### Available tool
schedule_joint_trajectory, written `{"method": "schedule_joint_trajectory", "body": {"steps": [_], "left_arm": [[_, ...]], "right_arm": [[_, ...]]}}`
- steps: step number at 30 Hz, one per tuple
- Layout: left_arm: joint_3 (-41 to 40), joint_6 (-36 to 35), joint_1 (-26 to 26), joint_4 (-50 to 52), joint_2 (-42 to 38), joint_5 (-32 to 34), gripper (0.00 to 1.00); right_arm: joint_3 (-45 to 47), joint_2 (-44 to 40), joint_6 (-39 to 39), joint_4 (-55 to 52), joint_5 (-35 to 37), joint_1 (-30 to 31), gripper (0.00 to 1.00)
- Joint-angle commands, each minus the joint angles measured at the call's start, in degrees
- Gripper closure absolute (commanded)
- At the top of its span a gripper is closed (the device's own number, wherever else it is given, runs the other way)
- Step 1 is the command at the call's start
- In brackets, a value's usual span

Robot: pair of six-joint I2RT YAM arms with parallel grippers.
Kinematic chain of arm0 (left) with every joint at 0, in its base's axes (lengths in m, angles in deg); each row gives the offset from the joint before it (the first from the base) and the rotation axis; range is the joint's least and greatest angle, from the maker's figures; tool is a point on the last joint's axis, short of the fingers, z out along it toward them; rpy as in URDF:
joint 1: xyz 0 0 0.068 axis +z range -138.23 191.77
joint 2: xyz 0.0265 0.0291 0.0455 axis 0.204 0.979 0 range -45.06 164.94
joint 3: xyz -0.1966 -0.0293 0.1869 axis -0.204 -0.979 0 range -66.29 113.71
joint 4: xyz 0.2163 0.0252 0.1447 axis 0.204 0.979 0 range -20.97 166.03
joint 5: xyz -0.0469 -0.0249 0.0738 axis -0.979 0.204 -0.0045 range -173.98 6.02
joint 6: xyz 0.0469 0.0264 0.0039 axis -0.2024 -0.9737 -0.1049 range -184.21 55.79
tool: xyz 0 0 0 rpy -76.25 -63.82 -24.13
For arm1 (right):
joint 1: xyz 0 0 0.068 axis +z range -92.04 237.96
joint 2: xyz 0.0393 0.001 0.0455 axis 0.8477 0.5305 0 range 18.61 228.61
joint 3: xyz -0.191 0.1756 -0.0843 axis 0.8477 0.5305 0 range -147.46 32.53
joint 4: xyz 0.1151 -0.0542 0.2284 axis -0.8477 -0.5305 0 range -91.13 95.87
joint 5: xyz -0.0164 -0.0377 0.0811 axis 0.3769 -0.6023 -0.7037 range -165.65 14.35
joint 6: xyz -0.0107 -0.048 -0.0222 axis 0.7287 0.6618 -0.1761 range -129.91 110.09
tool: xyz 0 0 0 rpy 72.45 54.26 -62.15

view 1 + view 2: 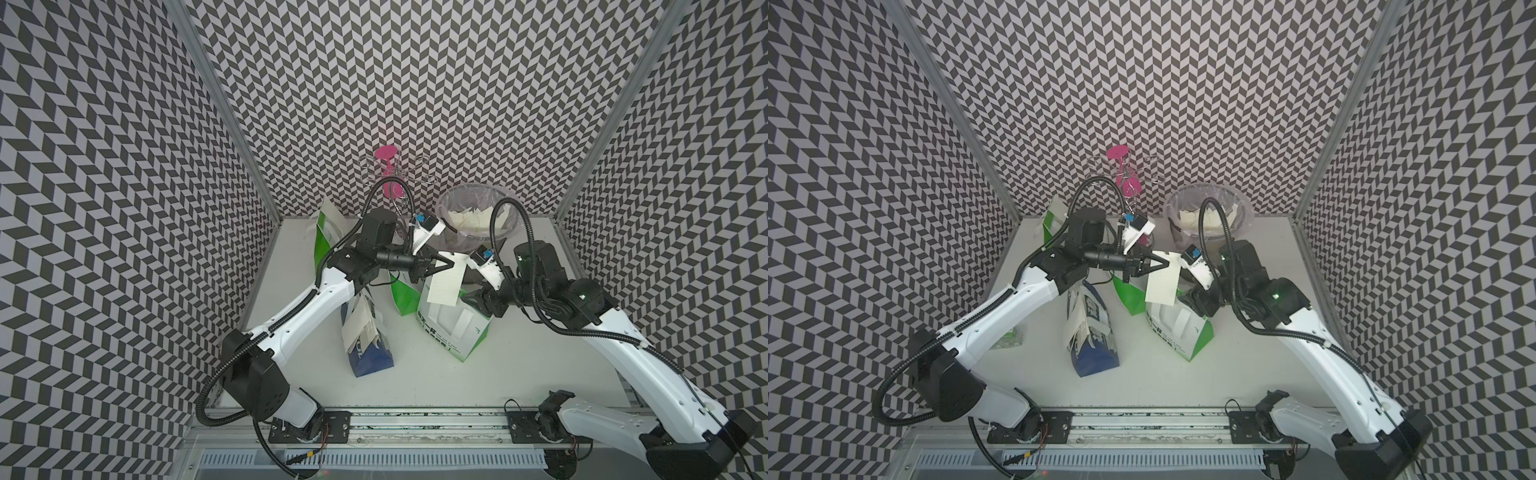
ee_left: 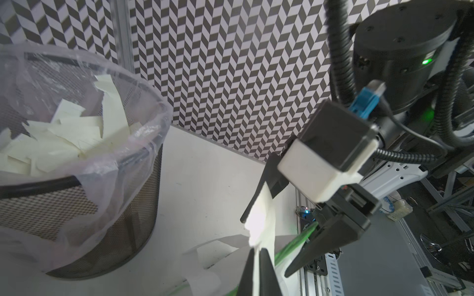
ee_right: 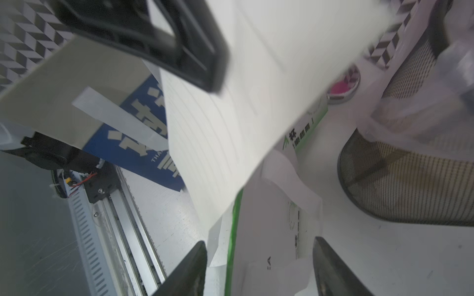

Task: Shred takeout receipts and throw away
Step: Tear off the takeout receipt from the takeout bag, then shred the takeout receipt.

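Note:
A cream lined takeout receipt (image 1: 446, 279) (image 1: 1163, 282) hangs above the green-and-white bag (image 1: 455, 328). My left gripper (image 1: 451, 264) (image 2: 257, 252) is shut on its upper corner. My right gripper (image 1: 471, 297) (image 3: 259, 243) is just right of the sheet, with its jaws wide apart and nothing between them. In the left wrist view the receipt (image 2: 261, 220) rests against one of the right gripper's fingers (image 2: 259, 194). The right wrist view shows the receipt (image 3: 243, 115) ahead of the open jaws. Torn receipt pieces (image 2: 71, 138) lie in the lined mesh bin (image 1: 505, 232).
A blue bag (image 1: 372, 357) with cream paper in its mouth stands at the left arm's elbow. Another green-and-white bag (image 1: 322, 239) leans at the back left. A pink stand (image 1: 386, 166) is at the back wall. Patterned walls close in three sides.

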Motion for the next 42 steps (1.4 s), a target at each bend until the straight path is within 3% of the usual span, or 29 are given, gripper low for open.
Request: {"method": "schedule_joint_trajectory", "body": {"steps": [1, 7, 13, 17, 25, 34, 39, 42], "left_arm": [[3.9, -4.1, 0.7, 4.9, 0.2, 1.4, 1.0], [11.8, -8.2, 2.0, 8.3, 2.5, 2.5, 1.0], [20.8, -12.2, 2.5, 10.7, 7.2, 1.1, 1.0], [26.3, -14.1, 3.2, 11.2, 10.5, -0.7, 1.0], [34.9, -15.6, 4.2, 12.2, 16.5, -5.3, 1.0], [37.7, -16.2, 5.2, 12.7, 19.5, -7.5, 1.0], [37.9, -15.9, 5.3, 12.2, 19.8, -8.1, 1.0], [38.0, -15.7, 5.3, 11.9, 19.8, -8.3, 1.0]], "right_arm": [[-4.9, -0.8, -0.5, 3.7, -4.1, 0.2, 0.34], [-10.3, 0.9, -1.6, 9.5, -8.2, -2.5, 0.3], [-14.9, 6.2, -7.7, 18.8, -28.5, -14.9, 0.32], [-17.2, 10.3, -10.0, 23.6, -36.6, -18.1, 0.35], [-22.3, 18.3, -10.4, 27.6, -40.5, -18.7, 0.41], [-27.1, 24.1, -11.6, 29.2, -43.3, -19.0, 0.71], [-30.0, 26.8, -9.4, 25.7, -42.8, -19.0, 0.8], [-29.9, 27.2, -8.8, 25.0, -42.6, -18.9, 0.81]]}}
